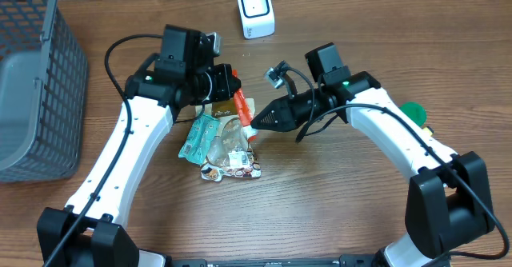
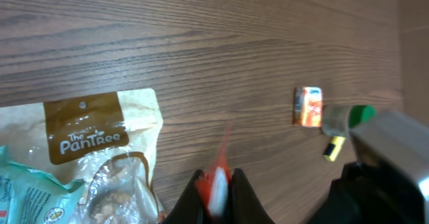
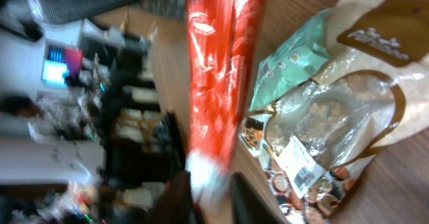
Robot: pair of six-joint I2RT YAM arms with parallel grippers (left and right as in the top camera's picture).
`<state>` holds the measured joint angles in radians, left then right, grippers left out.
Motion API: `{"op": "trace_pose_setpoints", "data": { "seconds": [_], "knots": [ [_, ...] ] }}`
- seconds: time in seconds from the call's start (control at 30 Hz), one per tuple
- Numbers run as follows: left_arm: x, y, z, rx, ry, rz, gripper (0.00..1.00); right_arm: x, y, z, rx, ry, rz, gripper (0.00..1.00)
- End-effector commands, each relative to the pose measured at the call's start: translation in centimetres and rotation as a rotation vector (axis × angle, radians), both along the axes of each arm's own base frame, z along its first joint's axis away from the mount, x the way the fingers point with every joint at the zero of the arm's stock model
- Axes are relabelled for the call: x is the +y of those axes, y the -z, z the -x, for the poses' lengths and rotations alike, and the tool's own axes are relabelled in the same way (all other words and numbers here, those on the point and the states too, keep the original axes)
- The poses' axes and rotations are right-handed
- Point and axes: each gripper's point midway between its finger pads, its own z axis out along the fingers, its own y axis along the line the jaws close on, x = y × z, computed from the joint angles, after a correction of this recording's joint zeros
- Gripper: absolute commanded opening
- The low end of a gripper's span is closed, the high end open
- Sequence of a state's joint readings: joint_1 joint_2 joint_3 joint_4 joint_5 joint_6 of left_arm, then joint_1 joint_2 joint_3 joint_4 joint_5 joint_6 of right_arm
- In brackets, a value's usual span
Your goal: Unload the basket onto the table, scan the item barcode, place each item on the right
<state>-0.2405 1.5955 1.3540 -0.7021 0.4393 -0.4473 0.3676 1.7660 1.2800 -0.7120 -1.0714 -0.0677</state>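
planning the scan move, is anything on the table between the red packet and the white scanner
Nothing visible does. Bare table lies between the red packet and the white scanner; the snack bags lie on the packet's other side.

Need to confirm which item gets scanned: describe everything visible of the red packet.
The red packet is a long, narrow, glossy film sachet, red-orange with a white end. It is held over the snack pouches, pinched by the shut left pincer; its white end sits between the fingers of the right pincer, grip unclear.
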Motion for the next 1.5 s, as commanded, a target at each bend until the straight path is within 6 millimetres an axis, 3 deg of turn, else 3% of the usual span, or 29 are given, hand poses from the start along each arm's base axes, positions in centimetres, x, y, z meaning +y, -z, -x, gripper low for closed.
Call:
{"op": "trace_pose_setpoints", "data": {
  "seconds": [0.0, 0.27, 0.57, 0.8, 0.97, 1.1, 1.47],
  "knots": [
    [0.2, -0.9, 0.1, 0.027, 0.028, 0.122, 0.04, -1.3, -3.3, -0.8, -0.027, 0.010, -0.112, 0.46],
    [1.0, -5.9, 1.6, 0.032, 0.186, 0.495, 0.04, -4.1, -5.6, -2.0, -0.014, 0.035, -0.251, 0.56],
    [-0.4, -9.7, 3.3, -0.022, 0.360, 0.683, 0.04, -1.7, -6.6, 0.4, -0.044, -0.084, -0.320, 0.58],
    [-0.9, -9.8, 3.7, -0.014, 0.381, 0.691, 0.04, 0.7, -6.9, 2.1, -0.083, -0.173, -0.338, 0.48],
    [-0.9, -9.6, 3.6, -0.019, 0.376, 0.681, 0.04, 1.0, -7.6, 2.2, -0.115, -0.199, -0.376, 0.41],
    [-0.9, -9.5, 3.5, -0.021, 0.371, 0.674, 0.04, 0.9, -7.8, 2.3, -0.110, -0.204, -0.387, 0.31],
    [-0.8, -9.3, 3.3, -0.022, 0.359, 0.660, 0.04, 1.0, -8.0, 2.1, -0.145, -0.210, -0.396, 0.29]
  ]
}}
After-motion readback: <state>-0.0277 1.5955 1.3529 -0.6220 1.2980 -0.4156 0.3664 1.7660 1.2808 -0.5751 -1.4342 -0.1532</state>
